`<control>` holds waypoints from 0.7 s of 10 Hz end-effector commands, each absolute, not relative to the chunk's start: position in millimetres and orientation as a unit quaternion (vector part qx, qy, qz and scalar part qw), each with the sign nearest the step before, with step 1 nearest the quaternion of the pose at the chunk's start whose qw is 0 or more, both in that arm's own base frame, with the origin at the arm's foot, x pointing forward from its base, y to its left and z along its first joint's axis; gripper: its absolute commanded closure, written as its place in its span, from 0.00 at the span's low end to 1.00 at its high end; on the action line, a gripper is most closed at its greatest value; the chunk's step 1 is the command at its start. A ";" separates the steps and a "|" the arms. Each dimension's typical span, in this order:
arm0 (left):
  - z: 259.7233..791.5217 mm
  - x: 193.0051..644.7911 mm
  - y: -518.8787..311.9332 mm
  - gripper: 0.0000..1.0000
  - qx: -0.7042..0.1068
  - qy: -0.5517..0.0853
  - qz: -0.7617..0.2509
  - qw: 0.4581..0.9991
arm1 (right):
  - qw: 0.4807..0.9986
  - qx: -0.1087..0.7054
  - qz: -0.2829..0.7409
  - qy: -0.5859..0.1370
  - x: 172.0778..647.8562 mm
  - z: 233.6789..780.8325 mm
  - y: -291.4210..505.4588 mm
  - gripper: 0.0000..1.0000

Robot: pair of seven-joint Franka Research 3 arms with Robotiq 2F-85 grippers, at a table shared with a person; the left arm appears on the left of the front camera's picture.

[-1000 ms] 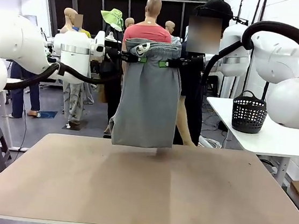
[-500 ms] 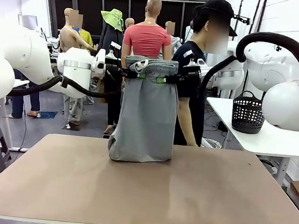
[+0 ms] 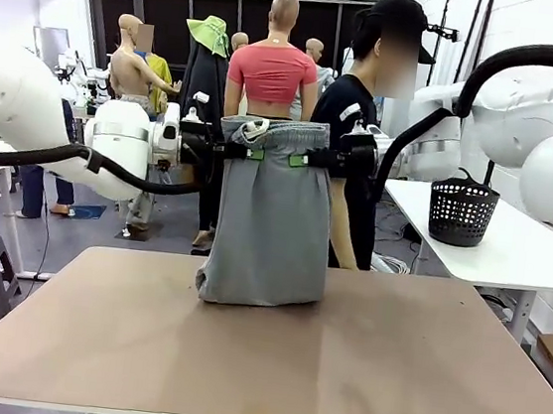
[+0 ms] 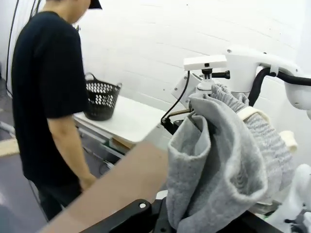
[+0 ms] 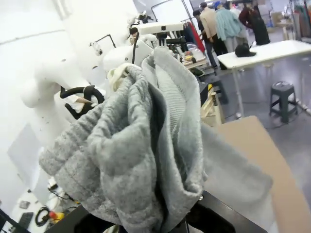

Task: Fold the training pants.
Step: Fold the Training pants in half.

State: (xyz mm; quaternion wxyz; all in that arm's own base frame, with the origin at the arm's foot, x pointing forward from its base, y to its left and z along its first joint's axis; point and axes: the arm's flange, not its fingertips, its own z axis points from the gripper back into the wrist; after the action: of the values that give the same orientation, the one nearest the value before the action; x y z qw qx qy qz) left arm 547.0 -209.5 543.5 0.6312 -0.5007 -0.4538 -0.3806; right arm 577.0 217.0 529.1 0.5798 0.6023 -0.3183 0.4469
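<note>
- Your light grey jersey training pants (image 3: pixel 270 216) hang between the left fingers (image 3: pixel 254 152) and right fingers (image 3: pixel 299 159), hems resting mid-desk.
- Behind the flat tan wooden desk (image 3: pixel 337 374) stands the person (image 3: pixel 361 127).
- The black mesh basket (image 3: pixel 460 212) sits far right.

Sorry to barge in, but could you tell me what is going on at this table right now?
Both robot arms hold the grey training pants up by the waistband, the left gripper shut on one side and the right gripper on the other. The pants hang upright over the far part of the table, with the bottom end bunched on the tabletop. A person in a black T-shirt stands just behind, beside a side table with a black mesh basket.
</note>
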 end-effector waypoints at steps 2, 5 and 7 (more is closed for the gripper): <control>526.1 506.3 -198.1 1.00 -0.529 -0.406 -0.329 0.669 | 0.617 0.626 0.400 -0.261 545.8 483.4 201.6 1.00; 506.2 502.3 -211.3 1.00 -0.527 -0.392 -0.343 0.672 | 0.610 0.626 0.407 -0.266 548.2 477.8 211.6 1.00; 506.2 502.3 -211.3 1.00 -0.527 -0.392 -0.343 0.672 | 0.610 0.626 0.407 -0.266 548.2 477.8 211.6 1.00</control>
State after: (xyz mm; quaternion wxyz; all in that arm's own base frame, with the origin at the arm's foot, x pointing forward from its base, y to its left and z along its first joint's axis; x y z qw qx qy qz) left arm 500.0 -212.0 497.1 0.6773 -0.5329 -0.3797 -0.3364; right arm 545.8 213.1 472.9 0.6120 0.6266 -0.2614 0.4055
